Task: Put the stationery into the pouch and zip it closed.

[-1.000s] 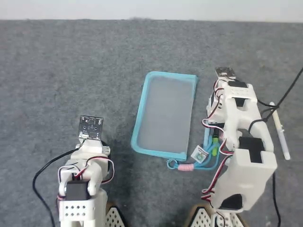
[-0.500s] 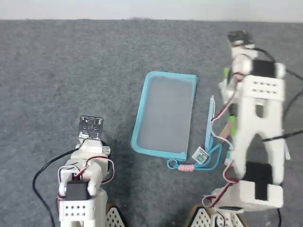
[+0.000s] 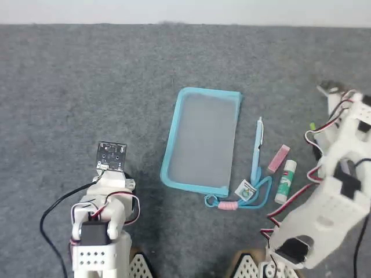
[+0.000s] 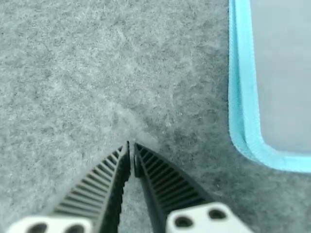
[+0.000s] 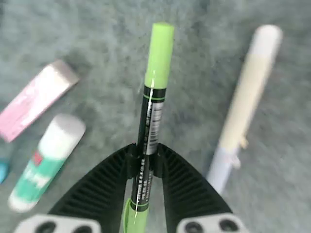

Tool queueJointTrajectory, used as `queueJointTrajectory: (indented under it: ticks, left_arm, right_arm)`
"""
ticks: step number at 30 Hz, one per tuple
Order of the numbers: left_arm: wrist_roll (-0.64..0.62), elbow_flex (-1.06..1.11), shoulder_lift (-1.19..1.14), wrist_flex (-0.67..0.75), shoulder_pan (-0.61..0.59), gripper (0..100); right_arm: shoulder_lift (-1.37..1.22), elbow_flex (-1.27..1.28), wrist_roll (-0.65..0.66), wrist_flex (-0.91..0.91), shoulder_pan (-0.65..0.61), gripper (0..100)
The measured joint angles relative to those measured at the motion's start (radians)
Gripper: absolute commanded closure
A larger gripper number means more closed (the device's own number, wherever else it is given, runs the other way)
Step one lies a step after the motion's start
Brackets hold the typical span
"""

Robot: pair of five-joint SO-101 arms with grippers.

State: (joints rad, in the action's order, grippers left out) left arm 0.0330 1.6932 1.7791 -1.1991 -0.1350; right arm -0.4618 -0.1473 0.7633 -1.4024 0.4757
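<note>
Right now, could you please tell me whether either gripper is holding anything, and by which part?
The right gripper is shut on the lime-green marker with a black label, gripping its labelled barrel. The left gripper is shut on nothing.

Our left gripper [image 4: 130,147] hangs low over the grey mat [image 4: 92,63], its two ribbed black fingers [image 4: 163,175] drawn together until the tips nearly meet, with nothing held between them. Taking the way the fingers point as twelve o'clock, the pouch [image 4: 284,73] lies off at about two o'clock, flat on the mat and apart from our fingertips. We see its blue border [image 4: 237,87] curving round one corner and the pale grey panel inside.
</note>
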Motion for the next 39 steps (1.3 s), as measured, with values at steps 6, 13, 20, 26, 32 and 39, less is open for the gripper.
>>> queueJointTrajectory:
  ticks: [6, 13, 20, 26, 32, 39]
  left_arm:
    - [0.0, 0.0, 0.0, 0.0, 0.0, 98]
    - [0.0, 0.0, 0.0, 0.0, 0.0, 98]
    - [0.0, 0.0, 0.0, 0.0, 0.0, 98]
    - [0.0, 0.0, 0.0, 0.0, -0.002, 98]
    - [0.0, 0.0, 0.0, 0.0, -0.002, 98]
    - [0.0, 0.0, 0.0, 0.0, 0.0, 98]
  right_arm:
    - [-0.049, 0.0, 0.003, 0.097, 0.02, 99.1]
    - [-0.049, 0.0, 0.003, 0.17, 0.074, 98.9]
    - [-0.049, 0.0, 0.003, 0.184, 0.086, 92.0]
    - [-0.049, 0.0, 0.003, 0.184, 0.086, 81.3]
    - [0.029, -0.041, -0.011, 0.048, 0.046, 82.1]
    - [0.212, -0.121, -0.236, -0.189, -0.216, 82.2]
